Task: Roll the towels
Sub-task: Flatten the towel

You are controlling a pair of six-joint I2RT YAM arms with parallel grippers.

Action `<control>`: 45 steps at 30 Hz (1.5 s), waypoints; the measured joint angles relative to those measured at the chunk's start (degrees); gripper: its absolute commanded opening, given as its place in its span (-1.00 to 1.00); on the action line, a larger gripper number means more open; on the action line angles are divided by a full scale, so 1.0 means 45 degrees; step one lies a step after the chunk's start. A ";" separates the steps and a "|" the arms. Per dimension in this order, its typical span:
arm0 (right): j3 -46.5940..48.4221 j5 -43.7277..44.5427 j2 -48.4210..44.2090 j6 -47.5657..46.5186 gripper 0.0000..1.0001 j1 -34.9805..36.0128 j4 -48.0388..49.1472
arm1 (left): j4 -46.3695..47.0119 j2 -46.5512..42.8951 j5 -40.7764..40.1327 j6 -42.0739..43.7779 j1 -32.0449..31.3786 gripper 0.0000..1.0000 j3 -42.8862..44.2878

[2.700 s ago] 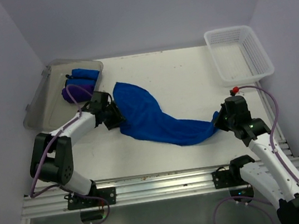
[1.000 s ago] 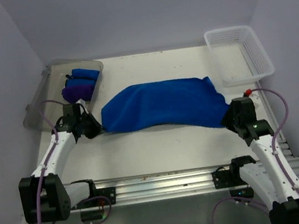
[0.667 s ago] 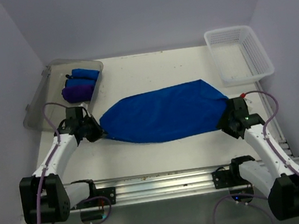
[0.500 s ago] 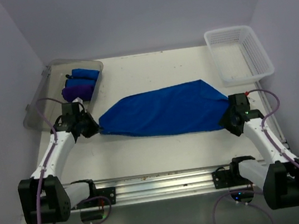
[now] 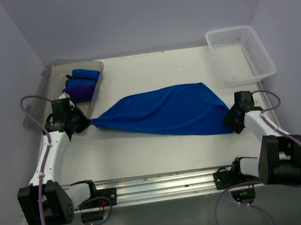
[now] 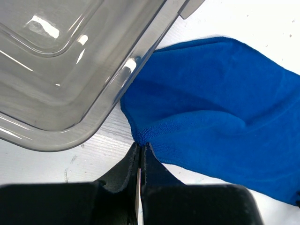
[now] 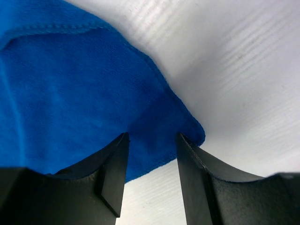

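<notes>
A royal blue towel (image 5: 167, 113) lies spread across the middle of the table, drawn to a point at its left end. My left gripper (image 5: 86, 124) is shut on that left corner (image 6: 140, 140), right beside the tray. The towel's right corner (image 7: 187, 126) lies flat on the table between the parted fingers of my right gripper (image 5: 232, 118), which stands open and low (image 7: 152, 138). A rolled blue towel (image 5: 85, 75) and a rolled dark purple towel (image 5: 78, 91) rest in the clear grey tray (image 5: 41, 103).
The tray's wall (image 6: 61, 70) is close to my left fingers. A white mesh basket (image 5: 241, 53) stands at the back right. The metal rail (image 5: 161, 181) runs along the near table edge.
The left gripper pulled its corner left toward the tray, drawing the towel's left end to a point. The right arm sank lower and outward, and the towel's right part settled on the table.
</notes>
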 measured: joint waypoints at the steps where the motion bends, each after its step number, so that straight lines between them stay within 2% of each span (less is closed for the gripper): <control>1: 0.0000 -0.0058 0.0233 -0.0015 -0.03 -0.0019 0.0146 | 0.0000 0.0015 -0.0019 0.0000 0.0019 -1.00 0.0000; 4: 0.0058 -0.0223 0.0437 -0.0083 -0.06 -0.0073 0.0500 | 0.0000 0.0063 -0.0024 0.0000 0.0068 -1.00 0.0000; 7: 0.0044 -0.0233 0.0549 -0.0131 -0.24 -0.0126 0.0816 | 0.0000 0.0083 -0.0019 0.0000 0.0078 -1.00 0.0000; 9: 0.0112 -0.0257 0.0767 -0.0204 -0.53 -0.0248 0.1049 | 0.0005 0.0083 -0.0019 0.0000 0.0078 -1.00 0.0000; 12: 0.0408 -0.0311 0.1379 -0.0228 -0.81 -0.0461 0.1379 | 0.0005 0.0083 -0.0019 0.0000 0.0087 -1.00 0.0000; 14: 0.0563 -0.0413 0.1632 -0.0204 -0.81 -0.0544 0.1642 | 0.0005 0.0083 -0.0015 0.0000 0.0092 -1.00 0.0000; 15: 0.0559 -0.0471 0.1637 -0.0204 -0.71 -0.0554 0.1695 | 0.0005 0.0083 -0.0015 0.0000 0.0092 -1.00 0.0000; 18: 0.0461 -0.0559 0.1418 -0.0155 -0.17 -0.0563 0.1690 | 0.0000 0.0092 -0.0010 0.0000 0.0092 -1.00 0.0024; 26: -0.0461 -0.0024 -0.0539 -0.0219 -0.11 -0.0578 0.0840 | 0.0000 0.0097 0.0039 0.0000 0.0092 -1.00 0.0107; 34: -0.0772 0.0826 -0.1982 -0.0039 -0.14 -0.0670 -0.0146 | 0.0000 0.0112 0.0102 0.0000 0.0092 -1.00 0.0107; 45: -0.0325 0.0457 -0.0049 -0.0005 -0.17 -0.0675 0.0374 | 0.0024 0.0321 0.0316 0.0005 0.0092 -1.00 0.0107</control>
